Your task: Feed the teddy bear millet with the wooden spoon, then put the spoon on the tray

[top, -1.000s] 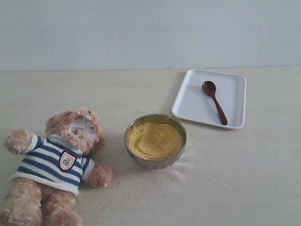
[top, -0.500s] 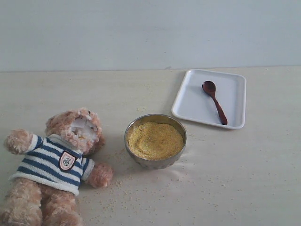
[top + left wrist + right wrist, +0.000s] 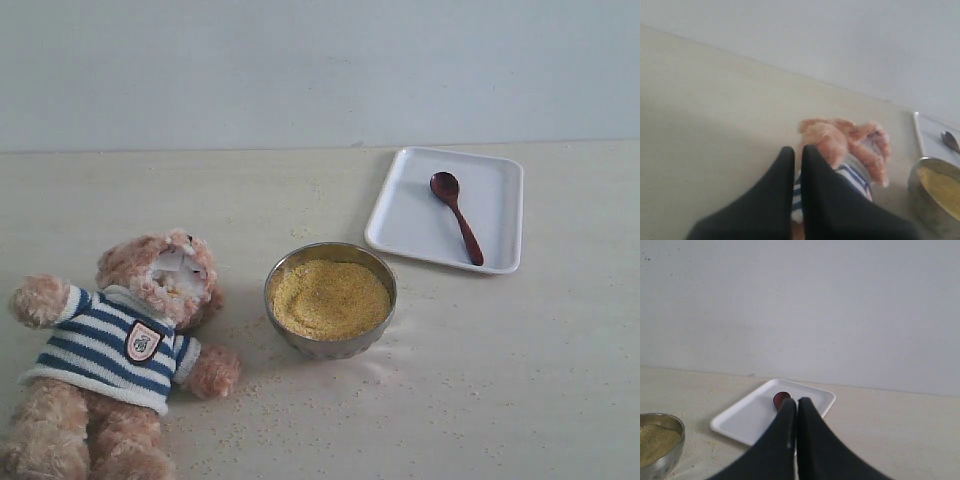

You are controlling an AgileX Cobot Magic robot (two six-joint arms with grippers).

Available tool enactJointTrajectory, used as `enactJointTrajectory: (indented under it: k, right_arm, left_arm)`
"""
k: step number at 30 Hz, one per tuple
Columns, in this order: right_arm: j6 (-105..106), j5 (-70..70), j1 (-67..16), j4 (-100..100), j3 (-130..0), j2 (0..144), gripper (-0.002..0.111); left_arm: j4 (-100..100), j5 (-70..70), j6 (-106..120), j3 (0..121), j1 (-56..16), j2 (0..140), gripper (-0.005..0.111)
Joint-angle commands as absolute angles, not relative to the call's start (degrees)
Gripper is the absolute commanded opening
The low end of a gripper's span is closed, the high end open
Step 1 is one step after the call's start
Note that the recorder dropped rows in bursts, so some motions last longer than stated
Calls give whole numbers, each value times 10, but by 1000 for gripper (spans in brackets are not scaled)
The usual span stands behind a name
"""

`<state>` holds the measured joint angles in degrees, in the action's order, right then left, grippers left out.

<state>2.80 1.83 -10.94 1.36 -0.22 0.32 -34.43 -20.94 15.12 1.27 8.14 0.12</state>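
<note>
The teddy bear lies on its back at the front left of the table, in its navy-and-white striped sweater. A silver bowl heaped with yellow millet stands in the middle. At the back right, the wooden spoon lies on the white tray. Neither arm shows in the exterior view. My left gripper is shut and empty, pointing toward the bear. Shut and empty too, my right gripper points at the tray, hiding most of the spoon.
Stray millet grains are scattered on the light wooden tabletop around the bowl and in front of it. A plain pale wall runs behind the table.
</note>
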Motion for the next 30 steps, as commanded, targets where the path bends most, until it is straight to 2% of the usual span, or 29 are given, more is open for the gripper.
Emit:
enactJointTrajectory:
  k: [1, 6, 12, 30]
  right_arm:
    - [28, 17, -110, 13, 0, 0, 0]
    - [28, 17, -110, 13, 0, 0, 0]
    - [28, 17, -110, 13, 0, 0, 0]
    - [28, 17, -110, 13, 0, 0, 0]
  left_arm:
    - [-235, -114, 52, 0, 57, 0, 5]
    - [-128, -41, -16, 0, 23, 0, 5]
    - [-111, -38, -37, 0, 1, 0, 5]
    - [-118, -44, 5, 0, 0, 0, 5]
